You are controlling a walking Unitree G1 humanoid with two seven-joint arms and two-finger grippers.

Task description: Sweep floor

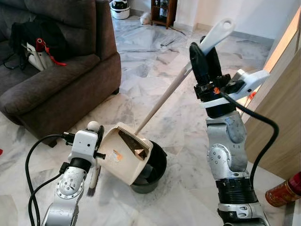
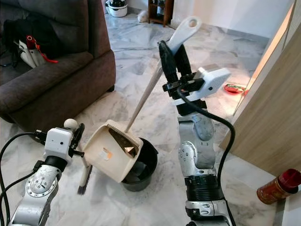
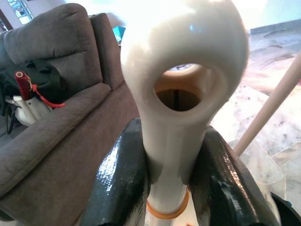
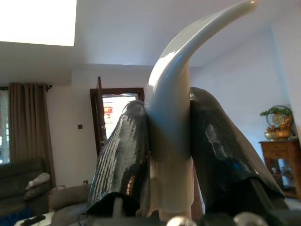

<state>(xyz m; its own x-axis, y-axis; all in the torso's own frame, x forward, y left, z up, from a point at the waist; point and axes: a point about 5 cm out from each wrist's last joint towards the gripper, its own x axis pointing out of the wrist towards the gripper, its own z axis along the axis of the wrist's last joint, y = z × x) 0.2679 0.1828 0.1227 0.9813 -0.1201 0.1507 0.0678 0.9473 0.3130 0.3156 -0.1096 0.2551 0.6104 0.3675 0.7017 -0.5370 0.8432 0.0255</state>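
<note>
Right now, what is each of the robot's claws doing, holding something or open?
Left gripper: closed on the brush handle.
Right gripper: closed on the long dustpan handle, dustpan tipped over the black bin.

Cream dustpan (image 1: 123,156) tilted over black bin (image 1: 153,173), debris at comb edge; long handle (image 1: 164,98) slanted up; brush (image 1: 94,176) beside.

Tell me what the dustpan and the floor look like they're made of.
Dustpan: likely moulded plastic, cream, smooth with a soft sheen and a toothed comb edge. Floor: looks like polished marble or marble-look tile, grey-veined white slabs with visible joints and glossy reflections.
</note>
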